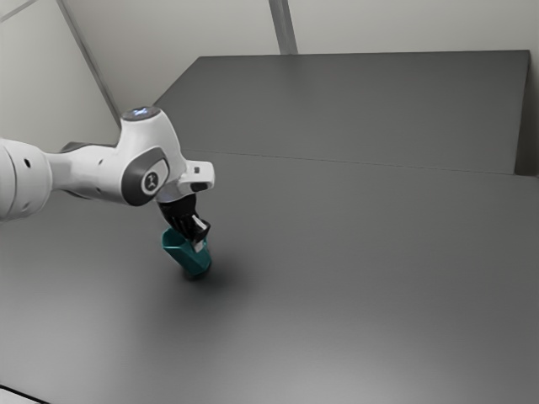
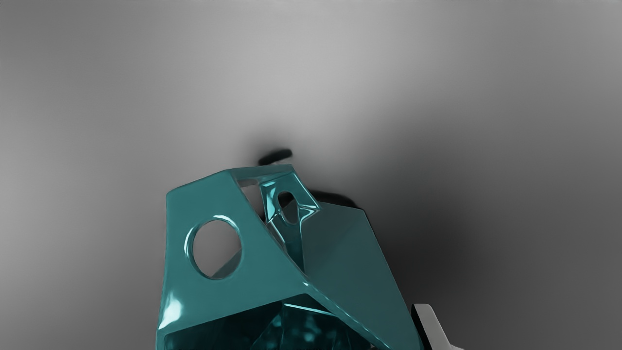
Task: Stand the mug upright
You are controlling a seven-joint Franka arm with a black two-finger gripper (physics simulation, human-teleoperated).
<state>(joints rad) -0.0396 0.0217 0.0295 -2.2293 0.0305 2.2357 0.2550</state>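
1. Counter [image 1: 337, 295]: broad, flat, matte dark grey; paler sheen along its near part in the exterior view.
2. Thin straight line [image 1: 337, 161] crosses the grey beyond the mug. Cannot tell whether the part past it is level or raised.
3. Black edge strip [image 1: 21, 394] at the exterior view's lower left corner.
4. Mug [image 1: 187, 252]: teal, tilted, low at the counter. Contact with the surface cannot be confirmed.
5. Soft shadow [image 1: 223, 282] spreads on the counter around the mug's lower end.
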